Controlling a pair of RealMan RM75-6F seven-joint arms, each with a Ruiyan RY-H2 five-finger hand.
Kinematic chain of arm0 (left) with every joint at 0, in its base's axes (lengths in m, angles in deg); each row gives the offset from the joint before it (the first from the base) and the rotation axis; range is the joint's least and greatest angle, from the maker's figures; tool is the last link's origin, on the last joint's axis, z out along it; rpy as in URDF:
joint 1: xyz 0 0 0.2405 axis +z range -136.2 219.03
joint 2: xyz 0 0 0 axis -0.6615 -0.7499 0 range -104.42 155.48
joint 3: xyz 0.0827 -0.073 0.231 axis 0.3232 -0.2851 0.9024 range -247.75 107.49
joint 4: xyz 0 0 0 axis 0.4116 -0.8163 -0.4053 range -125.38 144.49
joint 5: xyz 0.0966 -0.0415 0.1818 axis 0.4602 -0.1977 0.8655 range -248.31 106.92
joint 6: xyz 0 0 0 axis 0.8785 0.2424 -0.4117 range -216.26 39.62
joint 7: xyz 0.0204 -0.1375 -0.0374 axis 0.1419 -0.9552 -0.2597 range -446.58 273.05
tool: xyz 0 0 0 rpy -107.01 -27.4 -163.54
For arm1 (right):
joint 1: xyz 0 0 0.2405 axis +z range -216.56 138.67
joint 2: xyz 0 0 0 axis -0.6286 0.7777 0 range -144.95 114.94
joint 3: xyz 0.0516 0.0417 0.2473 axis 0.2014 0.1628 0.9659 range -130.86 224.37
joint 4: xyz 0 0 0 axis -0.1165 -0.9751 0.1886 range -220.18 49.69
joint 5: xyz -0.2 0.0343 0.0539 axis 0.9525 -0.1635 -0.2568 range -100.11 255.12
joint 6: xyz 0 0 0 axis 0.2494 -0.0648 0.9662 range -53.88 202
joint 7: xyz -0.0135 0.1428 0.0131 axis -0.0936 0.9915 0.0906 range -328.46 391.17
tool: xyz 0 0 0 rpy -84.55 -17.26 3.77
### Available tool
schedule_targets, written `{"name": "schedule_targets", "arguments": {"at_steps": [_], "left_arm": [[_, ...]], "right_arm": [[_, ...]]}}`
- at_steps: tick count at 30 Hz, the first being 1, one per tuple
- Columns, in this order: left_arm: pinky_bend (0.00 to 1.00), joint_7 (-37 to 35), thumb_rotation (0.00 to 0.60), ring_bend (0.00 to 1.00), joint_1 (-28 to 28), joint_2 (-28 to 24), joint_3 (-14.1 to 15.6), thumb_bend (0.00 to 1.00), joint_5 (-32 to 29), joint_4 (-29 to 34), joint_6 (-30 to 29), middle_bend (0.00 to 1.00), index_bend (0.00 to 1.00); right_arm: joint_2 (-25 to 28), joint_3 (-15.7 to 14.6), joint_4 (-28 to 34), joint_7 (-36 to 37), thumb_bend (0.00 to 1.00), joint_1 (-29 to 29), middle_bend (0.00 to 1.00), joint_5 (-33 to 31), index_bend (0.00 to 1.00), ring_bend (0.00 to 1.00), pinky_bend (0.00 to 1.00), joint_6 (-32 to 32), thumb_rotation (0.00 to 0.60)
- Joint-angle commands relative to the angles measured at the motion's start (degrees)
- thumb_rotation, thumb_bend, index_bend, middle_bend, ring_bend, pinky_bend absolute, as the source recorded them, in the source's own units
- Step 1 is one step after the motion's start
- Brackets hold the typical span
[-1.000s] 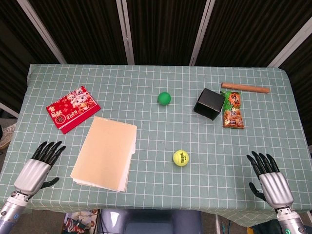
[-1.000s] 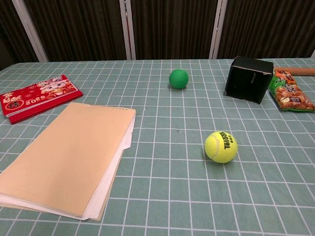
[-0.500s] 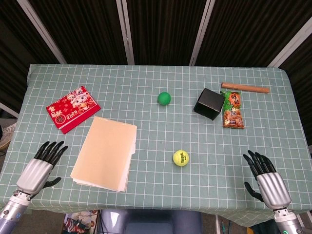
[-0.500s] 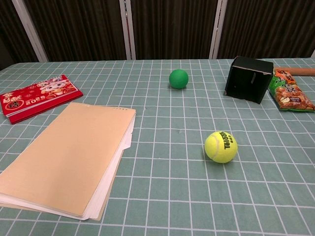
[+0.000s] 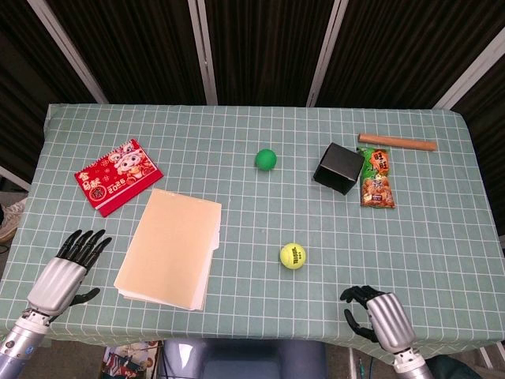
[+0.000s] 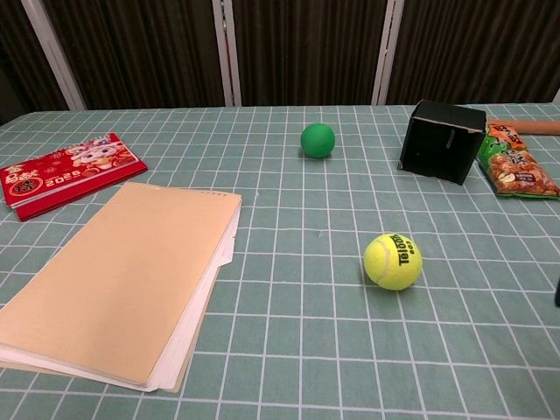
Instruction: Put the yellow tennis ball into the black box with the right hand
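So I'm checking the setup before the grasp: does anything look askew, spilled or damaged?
Nothing spilled or damaged. The black box sits turned at an angle to the cloth's grid, and the tan folder lies slightly skewed with white sheets poking out along its edge. The yellow tennis ball rests free.

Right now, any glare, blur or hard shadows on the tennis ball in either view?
Head view: tennis ball sharp, evenly lit, no glare. Chest view: ball sharp, logo readable, only a soft shadow beneath it on the tablecloth.
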Motion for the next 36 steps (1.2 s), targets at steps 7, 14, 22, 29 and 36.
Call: {"name": "schedule_targets", "arguments": {"at_steps": [7,14,22,29,36], "left_arm": [[0.00,-0.88,0.600,0.00,-0.19,-0.21,0.40,0.07,0.67,-0.26,0.05,0.00,0.00],[0.00,-1.20,0.600,0.00,-0.45,-0.26,0.25,0.07,0.23,-0.26,0.61,0.00,0.00],[0.00,-1.81,0.600,0.00,-0.51,-0.34,-0.03,0.07,-0.38,-0.61,0.71,0.00,0.00],[0.00,-2.30,0.600,0.00,-0.62,-0.41,-0.35,0.07,-1.44,-0.75,1.34,0.00,0.00],[0.00,-2.06,0.600,0.00,-0.95,-0.19,-0.83,0.07,-2.79,-0.79,2.51,0.00,0.00]], "right_arm": [[-6.66,1.03,3.26,-3.97,0.52,3.73,0.52,-3.27,0.46,0.51,0.75,9.73,0.600],[-11.43,3.26,2.82,-7.42,0.52,5.55,0.52,-7.97,0.46,0.51,0.75,14.64,0.600],[-15.55,5.50,1.24,-8.82,0.52,6.81,0.52,-10.84,0.46,0.51,0.75,15.64,0.600],[-19.26,7.55,-0.53,-9.38,0.53,8.55,0.52,-14.17,0.45,0.51,0.75,17.91,0.600],[-21.83,8.99,-3.16,-9.15,0.53,10.39,0.52,-16.16,0.43,0.51,0.75,19.76,0.600]]}}
